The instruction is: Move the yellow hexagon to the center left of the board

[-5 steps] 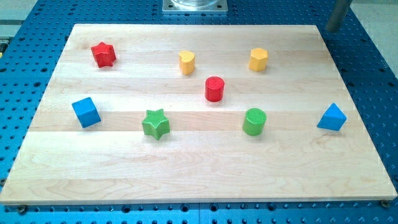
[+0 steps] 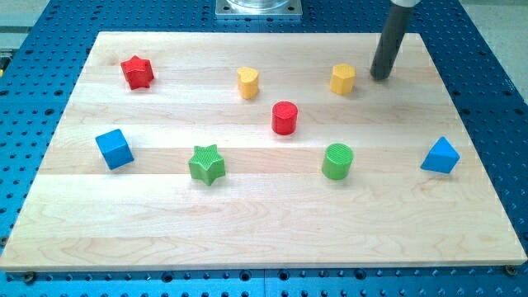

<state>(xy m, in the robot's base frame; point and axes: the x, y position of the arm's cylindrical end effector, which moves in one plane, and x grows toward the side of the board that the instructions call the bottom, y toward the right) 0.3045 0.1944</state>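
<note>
**Board stock: eight blocks, one rod tip**

Camera view. Wooden board (image 2: 264,239) on a blue perforated bench (image 2: 25,82).

- Yellow, two: yellow hexagon (image 2: 343,79), upper right part of the board, near the top edge; yellow heart (image 2: 247,82), upper centre.
- Red, two: red star (image 2: 137,72), near the top-left corner; red cylinder (image 2: 285,118), centre.
- Green, two: green star (image 2: 206,163), left of centre toward the bottom; green cylinder (image 2: 337,161), right of centre.
- Blue, two: blue cube (image 2: 114,149), by the left edge at mid-height; blue triangular block (image 2: 440,156), by the right edge.

My tip (image 2: 380,76) rests on the board just beside the yellow hexagon, on its right, a narrow gap between them. The arm carries a bare rod; it has no claw to clench or release.

Edges and room: the whole bottom strip of the board holds nothing. Along the row leading left from the hexagon stand the yellow heart and then the red star.
</note>
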